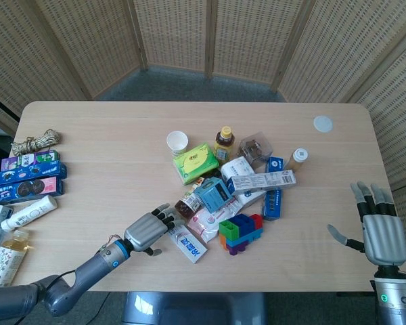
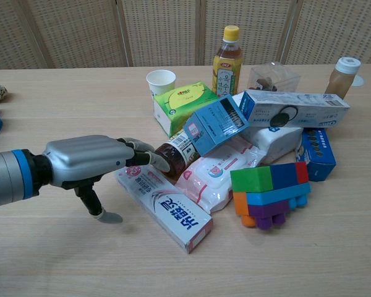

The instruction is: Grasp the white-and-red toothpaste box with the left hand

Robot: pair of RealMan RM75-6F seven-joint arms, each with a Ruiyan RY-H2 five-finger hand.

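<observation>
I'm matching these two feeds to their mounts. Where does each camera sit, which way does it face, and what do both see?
Head view: high above the near table edge, looking steeply down on the whole table; shows left hand and right hand.
Chest view: low at the near edge, looking across the table toward the wicker screen; shows only the left hand.
Shared: left hand over the toothpaste box and the clutter pile.

Left hand sits low over the far-left end of the white-and-red toothpaste box, fingers extended over the box top, thumb down on the worktop beside it. Not closed around it. Box lies flat, diagonal, its upper side touching the pink wet-wipes pack. Dark jar lies on its side at the fingertips. Stacked toy blocks to the right.
</observation>
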